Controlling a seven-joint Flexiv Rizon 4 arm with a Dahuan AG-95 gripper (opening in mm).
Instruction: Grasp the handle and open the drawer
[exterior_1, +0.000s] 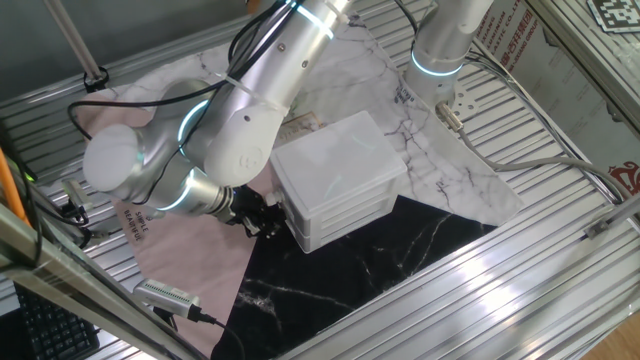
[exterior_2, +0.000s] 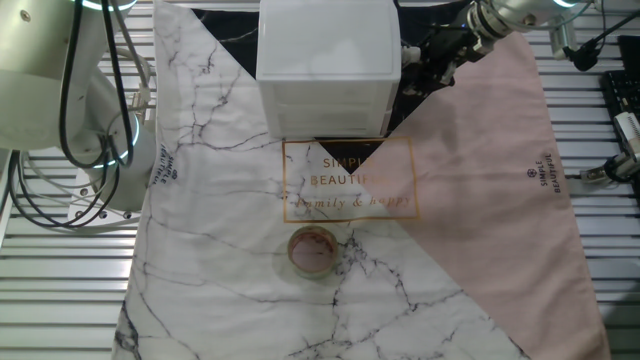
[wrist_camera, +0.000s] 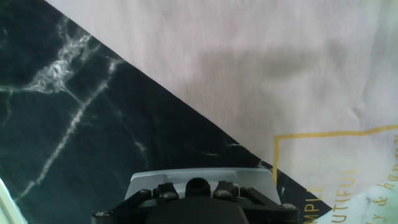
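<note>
Claw (wrist_camera: 197, 194) pinched narrow on handle (wrist_camera: 198, 185) of drawer (wrist_camera: 200, 180); knob's tiny, an off-axis pull could slip it free.

The arm (exterior_1: 235, 120) is silver-white with rounded joint housings, glowing cyan rings at the joints and black cables along its links, ending in a black gripper (exterior_1: 258, 216) of angular, blocky build.
</note>
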